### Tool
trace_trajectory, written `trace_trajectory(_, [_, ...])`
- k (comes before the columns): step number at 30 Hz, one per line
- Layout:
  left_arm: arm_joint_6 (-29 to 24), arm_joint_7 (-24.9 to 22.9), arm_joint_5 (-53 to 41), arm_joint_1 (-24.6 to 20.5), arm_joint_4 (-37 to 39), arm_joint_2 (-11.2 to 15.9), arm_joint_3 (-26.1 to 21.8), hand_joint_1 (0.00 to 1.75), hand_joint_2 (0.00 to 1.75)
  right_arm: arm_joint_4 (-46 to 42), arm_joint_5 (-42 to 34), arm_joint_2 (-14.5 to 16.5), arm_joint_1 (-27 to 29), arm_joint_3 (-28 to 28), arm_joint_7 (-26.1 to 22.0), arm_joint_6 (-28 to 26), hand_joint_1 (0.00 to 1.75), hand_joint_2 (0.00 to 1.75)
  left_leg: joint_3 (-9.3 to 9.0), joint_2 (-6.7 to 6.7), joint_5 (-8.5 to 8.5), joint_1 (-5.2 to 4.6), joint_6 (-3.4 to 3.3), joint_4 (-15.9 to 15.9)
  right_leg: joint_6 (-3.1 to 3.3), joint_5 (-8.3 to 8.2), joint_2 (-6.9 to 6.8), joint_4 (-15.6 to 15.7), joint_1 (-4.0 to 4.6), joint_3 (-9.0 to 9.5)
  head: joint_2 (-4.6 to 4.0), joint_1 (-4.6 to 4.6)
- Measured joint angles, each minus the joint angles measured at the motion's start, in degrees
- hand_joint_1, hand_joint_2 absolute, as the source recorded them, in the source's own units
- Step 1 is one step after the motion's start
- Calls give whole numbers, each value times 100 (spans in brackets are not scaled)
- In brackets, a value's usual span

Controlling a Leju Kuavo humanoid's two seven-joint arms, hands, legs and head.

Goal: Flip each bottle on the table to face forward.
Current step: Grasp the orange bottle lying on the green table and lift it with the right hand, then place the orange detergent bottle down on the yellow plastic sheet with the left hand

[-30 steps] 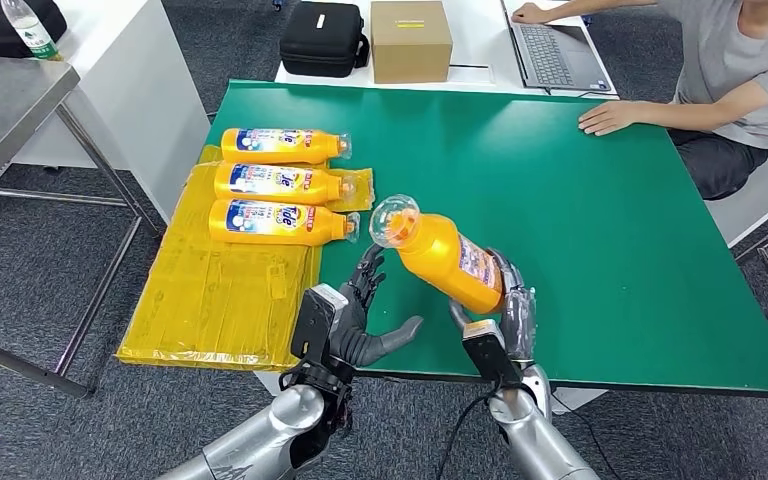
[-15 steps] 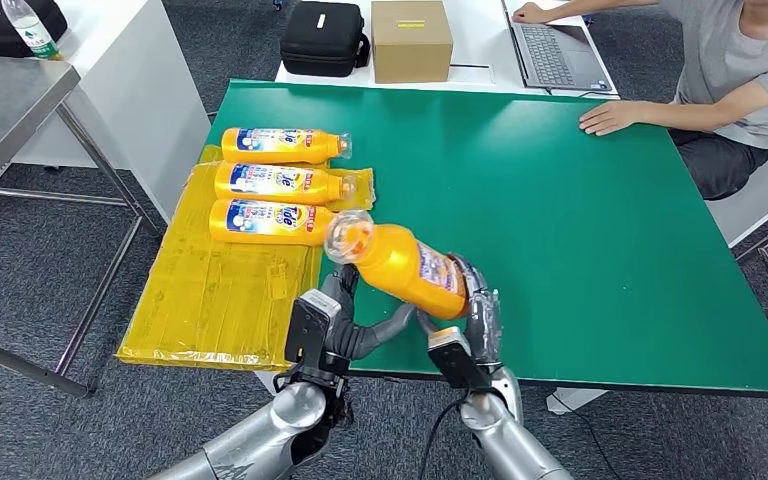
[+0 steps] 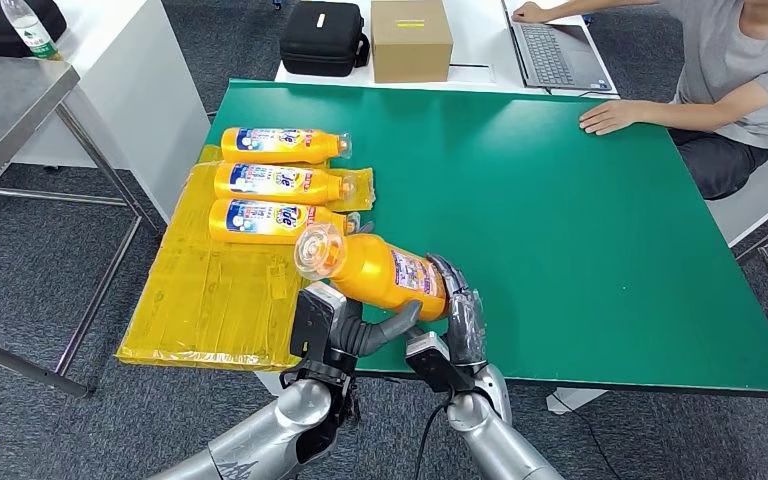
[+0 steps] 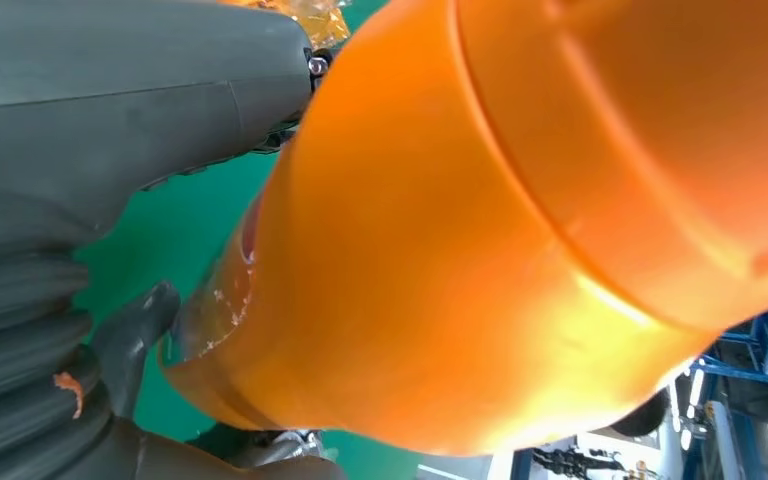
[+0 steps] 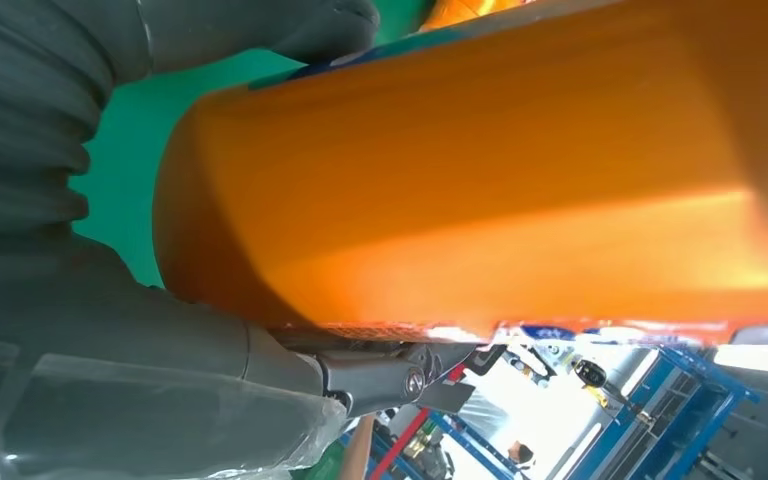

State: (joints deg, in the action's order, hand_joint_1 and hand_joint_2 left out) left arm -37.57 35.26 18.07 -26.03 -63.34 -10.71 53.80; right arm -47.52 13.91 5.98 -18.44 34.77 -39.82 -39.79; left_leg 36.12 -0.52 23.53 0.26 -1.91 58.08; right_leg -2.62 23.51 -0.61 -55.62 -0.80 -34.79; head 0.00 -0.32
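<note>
Bottle in right hand, tilted

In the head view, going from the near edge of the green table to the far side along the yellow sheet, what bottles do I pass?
Held bottle in the right hand → nearest lying bottle → middle bottle → farthest bottle.

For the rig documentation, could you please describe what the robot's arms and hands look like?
Both arms are silver, with black boxy modules at the wrists. The left hand and right hand have dark grey fingers and ribbed grey covers; the right one wears clear plastic. A black cable hangs under the right forearm.
</note>
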Motion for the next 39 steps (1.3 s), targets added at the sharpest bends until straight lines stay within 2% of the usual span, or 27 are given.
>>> trace_trajectory(14, [24,-109,192,-3,-362,45,65,2,175,159,262,138,-91,39,6,-32,175,175,3,0,0,0,0,0,0,0,0,0,0,-3,0,1])
trace_trajectory(18, [38,-138,330,-3,-406,54,68,175,175,270,84,143,-129,217,7,-32,175,175,4,0,0,0,0,0,0,0,0,0,0,-3,0,1])
trace_trajectory(27, [37,9,442,-3,-420,69,30,175,175,475,-388,132,-331,796,16,-32,175,175,4,-1,-1,0,0,0,0,0,0,0,0,-5,0,1])
trace_trajectory(39, [43,184,537,3,-420,96,-79,175,175,572,-792,-68,-625,1592,52,-32,175,175,5,-1,-1,0,1,0,0,0,1,0,0,-7,0,1])
